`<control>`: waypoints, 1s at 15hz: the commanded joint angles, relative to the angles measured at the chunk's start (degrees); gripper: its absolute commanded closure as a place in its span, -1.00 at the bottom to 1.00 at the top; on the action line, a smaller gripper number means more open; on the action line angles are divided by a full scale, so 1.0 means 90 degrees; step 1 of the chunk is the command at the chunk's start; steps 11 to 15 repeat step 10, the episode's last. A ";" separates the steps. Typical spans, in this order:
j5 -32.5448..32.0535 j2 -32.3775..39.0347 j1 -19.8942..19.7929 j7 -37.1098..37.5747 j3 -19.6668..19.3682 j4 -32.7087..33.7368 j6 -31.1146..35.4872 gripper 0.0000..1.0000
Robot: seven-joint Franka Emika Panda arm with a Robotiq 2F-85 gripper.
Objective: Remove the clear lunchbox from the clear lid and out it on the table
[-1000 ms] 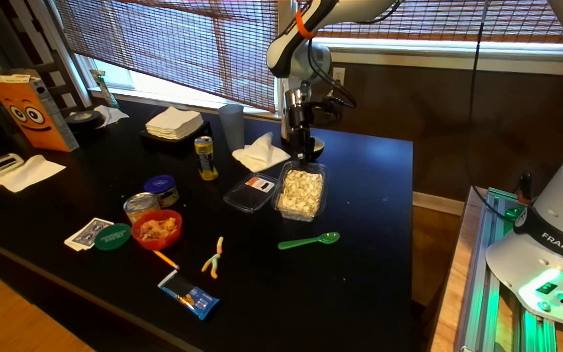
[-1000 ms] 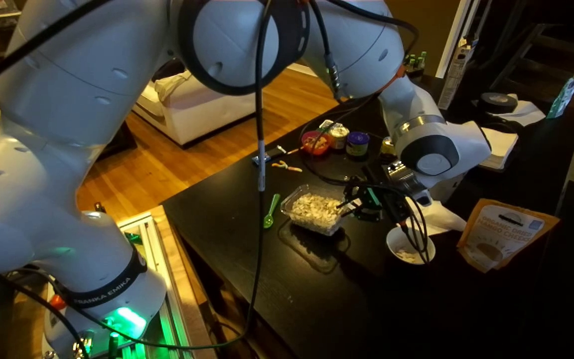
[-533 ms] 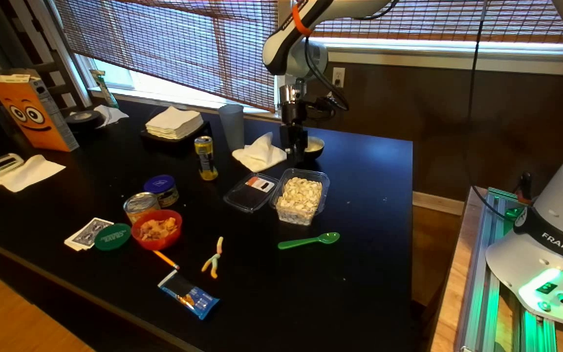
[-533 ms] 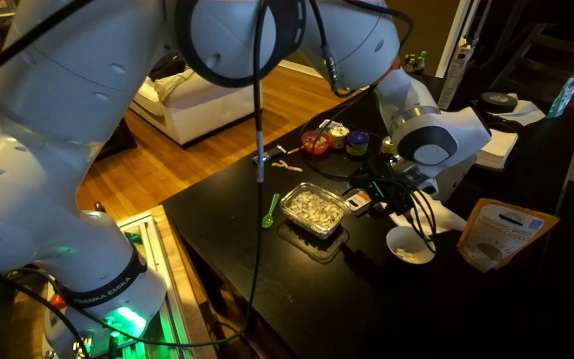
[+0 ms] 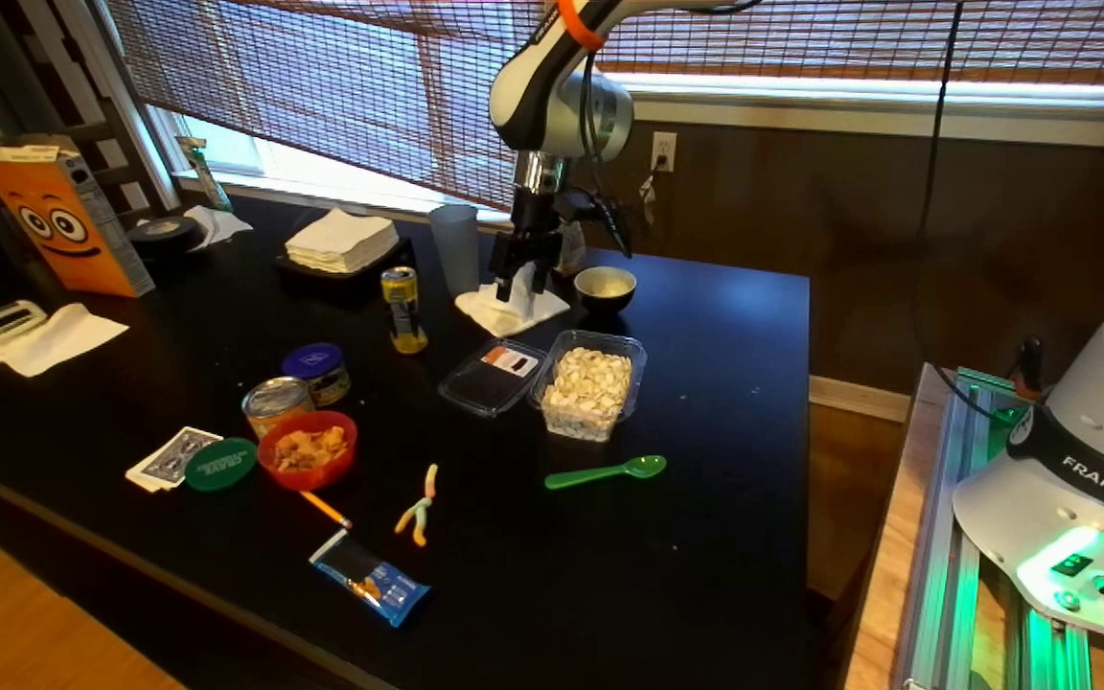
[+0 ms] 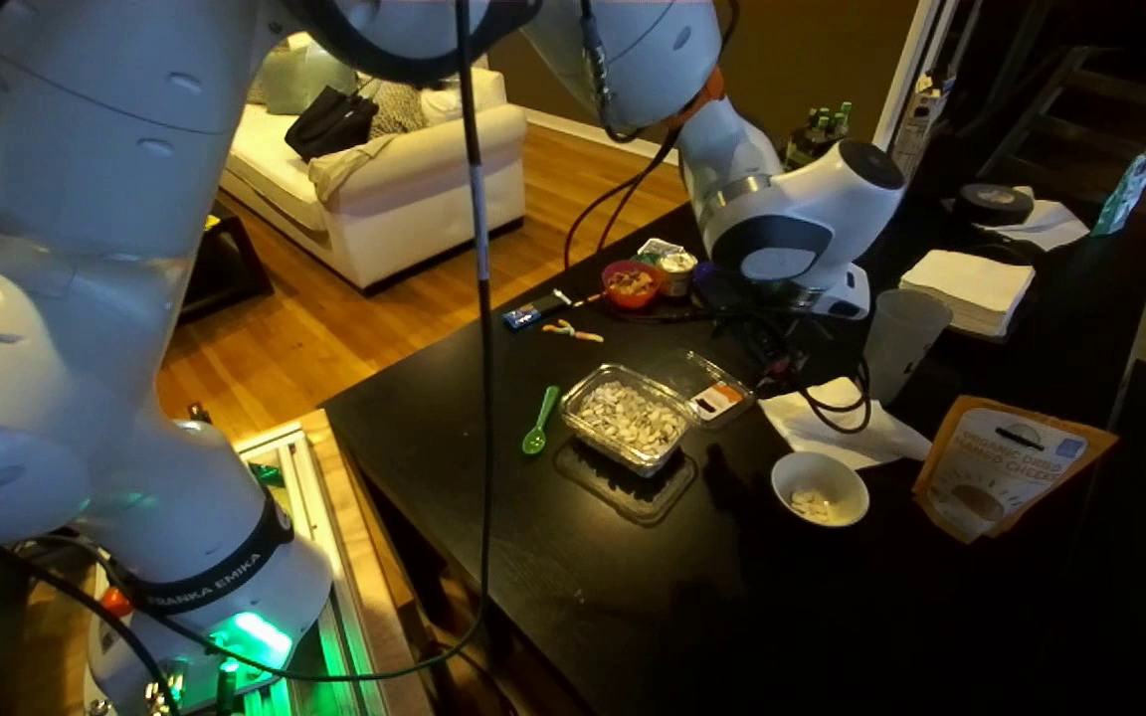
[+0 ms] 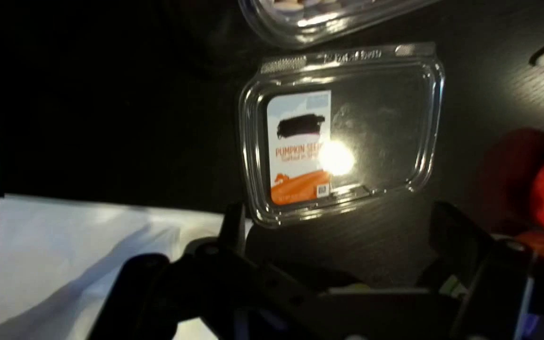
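Clear lunchbox [image 5: 579, 425] stands open side up on the glossy black bench [image 5: 705, 565], just right of centre in an exterior view, pale seed-like pieces filling much of it. Clear lid [image 5: 487, 381] off the box, flat just to its left in that frame; wrist view has a thin dark strip of bench between the two. Label [image 7: 295, 163] on the lid reads PUMPKIN SEE, the rest lost in glare.

Gripper [image 5: 521, 291] hangs above the bench, upper middle of the frame, pointing down, overlapping the white napkin [image 5: 512, 318] from this angle. Jaws spread wide; in the wrist view the two tips stand well apart, the lid's lower edge showing between them.

Around the box: green spoon [image 5: 600, 473] below it in the frame; dark-sided bowl [image 5: 606, 303] above, a few pale pieces inside. Yellow can [image 5: 405, 321] upright, upper left of the lid. Red bowl [image 5: 312, 481] of flakes farther left, blue wrapper [image 5: 375, 580] lower left
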 commanded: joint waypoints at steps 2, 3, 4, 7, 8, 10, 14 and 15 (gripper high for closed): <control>-0.0440 -0.0854 0.0357 0.0170 -0.0037 -0.1536 0.2054 -1.00; -0.0634 -0.0965 0.0454 0.0325 -0.0110 -0.1735 0.2300 -1.00; -0.0834 -0.1071 0.0523 0.0430 -0.0159 -0.1926 0.2544 -1.00; -0.1157 -0.0841 0.0477 0.0828 -0.0147 -0.1678 0.2307 -1.00; -0.1241 -0.0950 0.0568 0.0958 -0.0246 -0.1811 0.2311 -1.00; -0.1260 -0.1074 0.0621 0.1002 -0.0304 -0.1933 0.2311 -1.00; -0.1260 -0.1074 0.0621 0.1002 -0.0304 -0.1933 0.2311 -1.00; -0.1260 -0.1074 0.0621 0.1002 -0.0304 -0.1933 0.2311 -1.00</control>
